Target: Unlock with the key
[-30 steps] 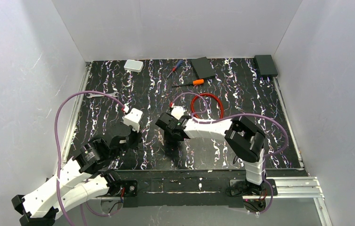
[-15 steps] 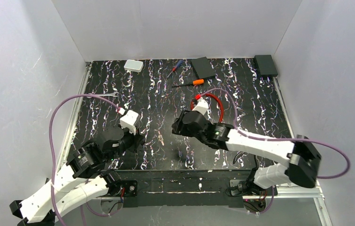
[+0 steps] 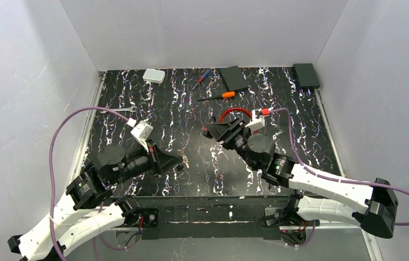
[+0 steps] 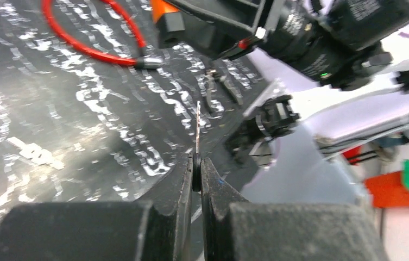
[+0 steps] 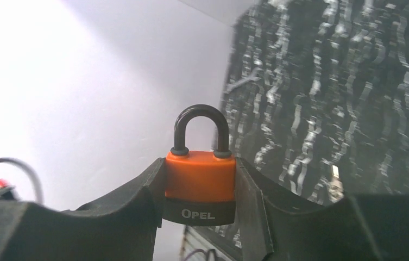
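My left gripper [image 4: 196,161] is shut on the key [image 4: 197,128]. Its dark head is pinched between the jaws and its thin silvery bit sticks out ahead. In the top view the left gripper [image 3: 176,162] hovers over the mat's near middle, pointing right. My right gripper [image 5: 199,163] is shut on an orange padlock [image 5: 199,182] with a black base marked OPEL, its dark shackle up and closed. The padlock [image 4: 165,12] also shows in the left wrist view, ahead of the key and apart from it. In the top view the right gripper [image 3: 213,132] faces left.
A red cable loop [image 3: 238,117] lies behind the right gripper. At the back are an orange-handled screwdriver [image 3: 218,95], a small red-and-blue screwdriver [image 3: 202,78], a white box [image 3: 153,75], a black pad [image 3: 233,77] and a black box [image 3: 306,74]. A silver wrench [image 3: 126,111] lies at the left.
The right arm has swung out and lifted the padlock back and right, turning it toward the left. The left gripper has turned right, its key now pointing past the padlock.
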`<state>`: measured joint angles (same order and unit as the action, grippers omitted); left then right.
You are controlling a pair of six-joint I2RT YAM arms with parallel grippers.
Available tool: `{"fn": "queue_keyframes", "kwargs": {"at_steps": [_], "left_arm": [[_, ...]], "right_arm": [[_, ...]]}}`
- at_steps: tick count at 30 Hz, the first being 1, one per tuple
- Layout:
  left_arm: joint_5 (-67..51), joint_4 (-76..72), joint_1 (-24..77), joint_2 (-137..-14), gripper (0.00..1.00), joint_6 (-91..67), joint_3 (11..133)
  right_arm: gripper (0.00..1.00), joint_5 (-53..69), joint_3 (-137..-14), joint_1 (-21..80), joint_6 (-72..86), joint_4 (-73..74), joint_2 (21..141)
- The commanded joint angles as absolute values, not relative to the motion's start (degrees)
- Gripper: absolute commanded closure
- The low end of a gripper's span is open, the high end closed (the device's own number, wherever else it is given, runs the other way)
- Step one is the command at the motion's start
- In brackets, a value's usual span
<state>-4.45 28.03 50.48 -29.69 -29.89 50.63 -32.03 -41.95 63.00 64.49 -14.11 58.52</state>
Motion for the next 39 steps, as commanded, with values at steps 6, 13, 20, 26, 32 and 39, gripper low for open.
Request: {"fn": "queue_keyframes", "kwargs": {"at_steps": [6,13,20,26,32,39], "left_arm": [[-18.3,-2.17,50.76,-31.97,1.0,-49.87,45.95],[-19.26,-9.95,50.76,-36.13,1.0,-57.27,47.51],[-20.9,-21.15,50.74,-40.57,1.0,-64.51,48.71],[-21.74,-25.95,50.72,-44.35,1.0,-67.89,51.81],[-22.17,-31.26,50.83,-47.63,1.0,-72.98,53.1],[-19.24,-42.74,52.07,-51.42,1.0,-79.31,52.06]], "right_arm": [[0.99,-28.21,-35.21,62.89,62.4,-52.29,51.6],[0.99,-26.15,-32.01,62.86,63.01,-68.68,51.67],[0.99,-26.01,-31.74,62.84,64.6,-85.77,57.61],[0.99,-22.59,-35.6,62.84,65.34,-97.05,64.43],[0.99,-18.8,-40.0,62.8,64.41,-101.96,67.37],[0.99,-16.7,-43.55,59.77,64.72,-102.06,67.59]]}}
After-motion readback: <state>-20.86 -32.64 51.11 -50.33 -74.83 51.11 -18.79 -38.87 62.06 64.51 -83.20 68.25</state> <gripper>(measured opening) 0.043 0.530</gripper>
